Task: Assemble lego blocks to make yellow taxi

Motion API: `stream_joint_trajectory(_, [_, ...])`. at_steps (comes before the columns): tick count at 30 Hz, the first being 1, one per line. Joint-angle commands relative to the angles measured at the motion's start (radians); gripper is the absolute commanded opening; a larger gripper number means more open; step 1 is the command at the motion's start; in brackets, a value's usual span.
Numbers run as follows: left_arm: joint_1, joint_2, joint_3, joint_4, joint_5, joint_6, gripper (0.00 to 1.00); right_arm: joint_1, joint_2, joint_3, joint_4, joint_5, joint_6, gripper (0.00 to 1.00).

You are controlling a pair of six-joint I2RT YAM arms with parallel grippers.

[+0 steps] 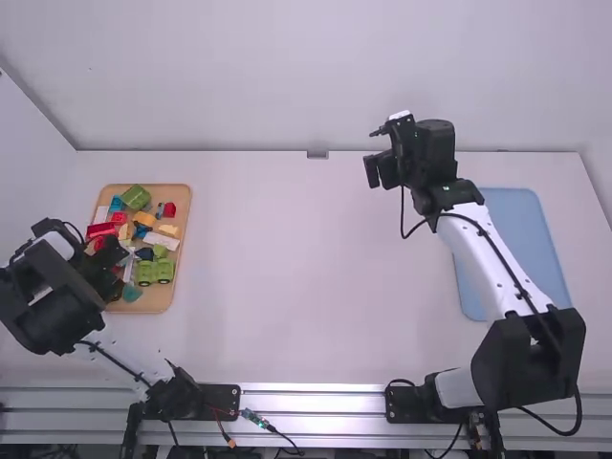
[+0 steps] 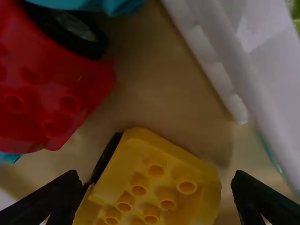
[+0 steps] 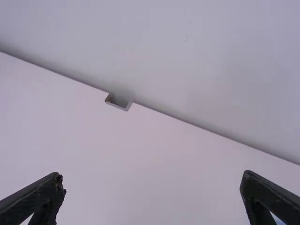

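Observation:
My left gripper is low over the left part of the wooden tray of mixed blocks. In the left wrist view the left gripper stands open, its fingertips on either side of a yellow studded block with a dark edge. My right gripper is raised over the far right of the table; in the right wrist view, that right gripper is wide open with nothing between its fingers.
Near the yellow block lie a red wheeled piece and a long white piece. The wooden tray also holds green, blue and orange blocks. A blue mat lies at right, beside the right arm.

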Motion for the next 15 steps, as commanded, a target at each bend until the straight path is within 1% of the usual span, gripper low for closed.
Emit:
stream_joint_trajectory(1, [0.004,0.017,-0.007,-0.01,0.002,0.035,0.85,0.002,0.001,0.028,0.009,-0.002,0.003,0.99])
stream_joint_trajectory(5, [0.017,0.017,-0.006,-0.006,0.01,0.043,0.85,0.018,0.001,0.028,0.019,-0.001,0.003,0.99])
stream_joint_trajectory(8, [0.035,0.017,-0.007,0.001,0.064,0.045,0.88,0.021,0.001,0.028,0.021,0.002,0.003,0.99])
stream_joint_trajectory(13, [0.056,0.017,-0.006,0.003,0.074,0.05,0.9,0.033,0.001,0.028,0.025,0.002,0.003,0.99])
stream_joint_trajectory(15, [0.056,0.017,0.0,-0.002,0.085,0.082,0.89,0.03,0.001,0.028,0.029,0.002,0.003,0.99])
